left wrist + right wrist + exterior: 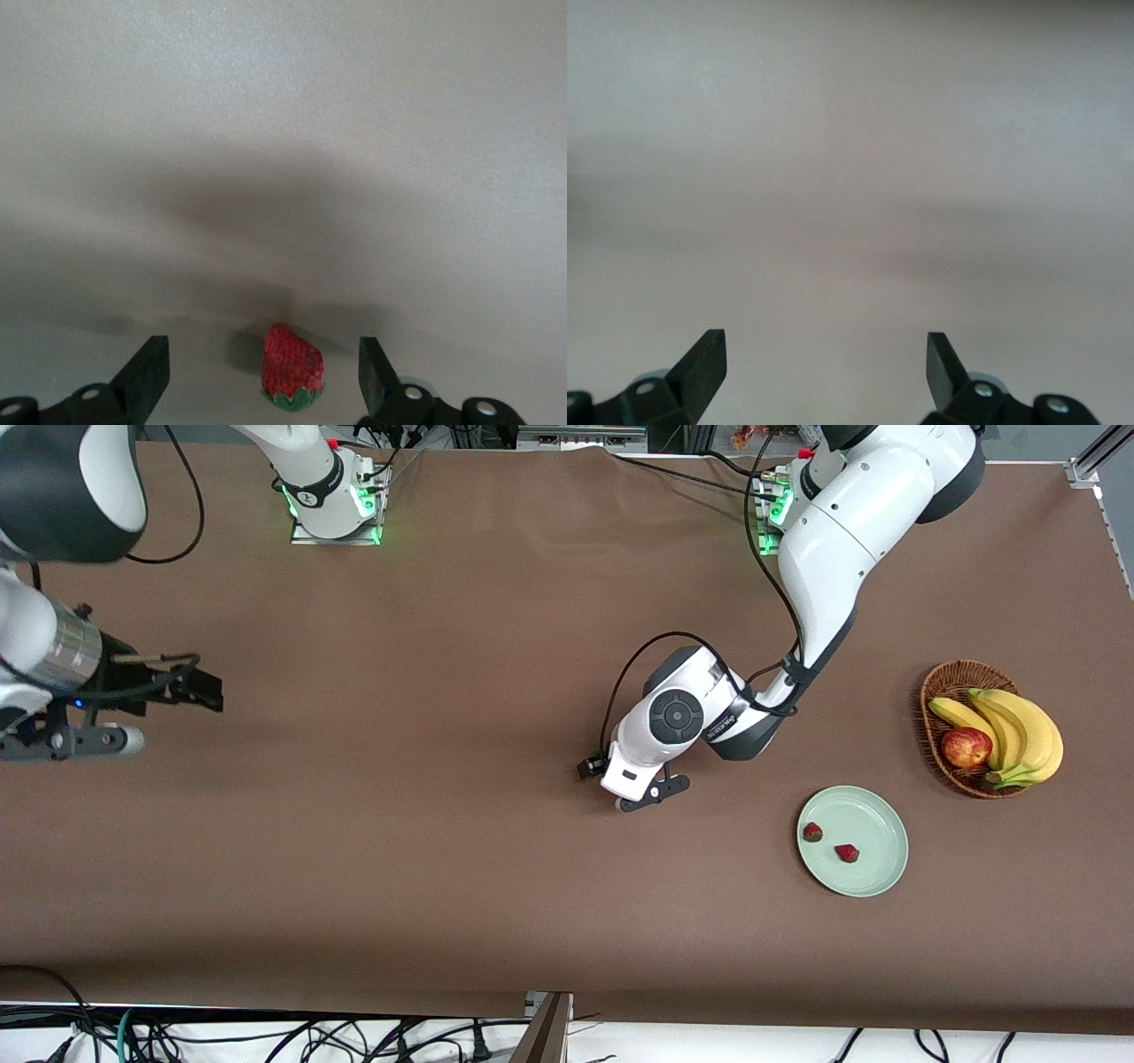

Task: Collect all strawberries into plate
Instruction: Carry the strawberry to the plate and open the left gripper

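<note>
Strawberry collection: two of three berries plated, third under the left gripper.

Plate, pale green, toward the left arm's end of the table, nearer the front camera than the wicker basket of bananas and apple; holds two strawberries, apart from each other. Third strawberry lies on the table midway between the spread fingers of the left gripper, untouched; that gripper sits low over mid-table, well apart from the plate. Right gripper, fingers spread and empty, moves over bare table at the right arm's end. Remaining, by judgement: grasp, carry and release one berry.
</note>
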You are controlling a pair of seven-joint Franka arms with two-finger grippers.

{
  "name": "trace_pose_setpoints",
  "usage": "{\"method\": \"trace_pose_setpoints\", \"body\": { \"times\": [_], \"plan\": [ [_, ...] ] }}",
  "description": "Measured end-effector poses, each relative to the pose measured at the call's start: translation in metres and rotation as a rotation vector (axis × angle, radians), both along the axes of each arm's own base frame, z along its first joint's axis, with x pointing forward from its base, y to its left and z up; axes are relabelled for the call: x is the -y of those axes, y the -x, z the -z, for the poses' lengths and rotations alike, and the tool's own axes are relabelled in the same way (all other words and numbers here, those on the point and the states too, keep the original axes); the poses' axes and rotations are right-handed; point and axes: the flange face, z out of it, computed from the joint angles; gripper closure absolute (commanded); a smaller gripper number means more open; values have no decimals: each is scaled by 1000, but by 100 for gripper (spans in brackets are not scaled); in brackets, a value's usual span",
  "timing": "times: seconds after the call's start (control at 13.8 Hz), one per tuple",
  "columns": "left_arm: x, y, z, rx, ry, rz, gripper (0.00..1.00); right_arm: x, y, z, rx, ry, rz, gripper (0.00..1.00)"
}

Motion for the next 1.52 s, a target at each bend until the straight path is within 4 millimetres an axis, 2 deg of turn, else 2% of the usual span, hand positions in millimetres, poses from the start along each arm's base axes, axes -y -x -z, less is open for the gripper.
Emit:
{"method": "trace_pose_setpoints", "body": {
  "times": [0.07,0.14,0.43,0.58,0.72,1.01,1.16,1.52],
  "plan": [
    [1,1,2,-2,-1,2,66,3,9,-9,10,0,-1,0],
    [2,3,4,-5,-3,6,74,8,16,-17,18,-4,4,0],
    [13,12,7,-6,-5,23,71,39,31,-36,42,-11,48,0],
    [12,12,6,-5,-7,23,72,42,33,-37,42,-13,42,0],
    [12,12,6,-5,-7,23,100,40,34,-37,39,-15,9,0],
    [8,8,5,-1,-7,18,100,35,34,-35,34,-17,-14,0],
    [-13,-10,1,7,-18,43,100,35,34,-33,31,-17,-15,0],
    [-121,-77,-31,13,-27,222,100,34,34,-32,29,-17,-16,0]
  ]
}}
